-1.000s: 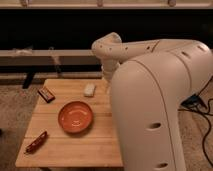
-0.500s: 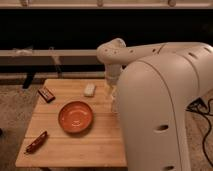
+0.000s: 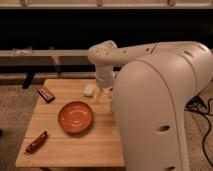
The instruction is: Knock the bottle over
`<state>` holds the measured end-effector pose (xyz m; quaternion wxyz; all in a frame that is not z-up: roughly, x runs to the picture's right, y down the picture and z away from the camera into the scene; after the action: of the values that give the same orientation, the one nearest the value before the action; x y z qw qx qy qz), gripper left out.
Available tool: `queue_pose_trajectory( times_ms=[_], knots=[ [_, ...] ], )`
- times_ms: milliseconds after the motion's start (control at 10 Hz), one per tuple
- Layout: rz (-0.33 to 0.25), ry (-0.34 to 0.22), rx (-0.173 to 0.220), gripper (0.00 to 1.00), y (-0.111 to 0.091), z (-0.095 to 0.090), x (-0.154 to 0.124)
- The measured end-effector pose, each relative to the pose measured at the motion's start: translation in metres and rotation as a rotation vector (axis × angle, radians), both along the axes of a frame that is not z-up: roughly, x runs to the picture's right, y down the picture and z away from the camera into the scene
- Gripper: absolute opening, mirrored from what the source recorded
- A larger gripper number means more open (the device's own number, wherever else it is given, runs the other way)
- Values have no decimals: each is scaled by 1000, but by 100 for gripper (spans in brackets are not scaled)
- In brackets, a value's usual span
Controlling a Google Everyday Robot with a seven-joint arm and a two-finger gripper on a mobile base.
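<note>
The bottle (image 3: 89, 90) is a small whitish-cream oblong on the far side of the wooden table (image 3: 75, 150), behind the orange bowl (image 3: 75, 116). My gripper (image 3: 106, 90) hangs down from the white arm (image 3: 104, 56) just to the right of the bottle, well above the tabletop. It does not touch the bottle. The arm's large white body (image 3: 160, 110) fills the right side and hides the table's right part.
A brown wrapped snack bar (image 3: 46, 93) lies at the table's far left corner. Another reddish-brown bar (image 3: 36, 142) lies near the front left edge. A dark shelf and rail run behind the table. Cables lie on the floor at the right.
The gripper has moved sideways, above the tabletop beside the bottle. The bottle, bowl and bars have not moved.
</note>
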<state>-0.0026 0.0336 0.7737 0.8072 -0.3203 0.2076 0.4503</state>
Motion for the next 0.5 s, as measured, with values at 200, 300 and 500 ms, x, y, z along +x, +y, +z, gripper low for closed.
queue_pose_trajectory(
  times_ms=[200,300,500],
  knots=[
    [5,-8,-23,80,2,-5,-18],
    [3,-5,-26,80,1,-6,-20],
    [1,-5,-37,80,3,-7,-23]
  ],
)
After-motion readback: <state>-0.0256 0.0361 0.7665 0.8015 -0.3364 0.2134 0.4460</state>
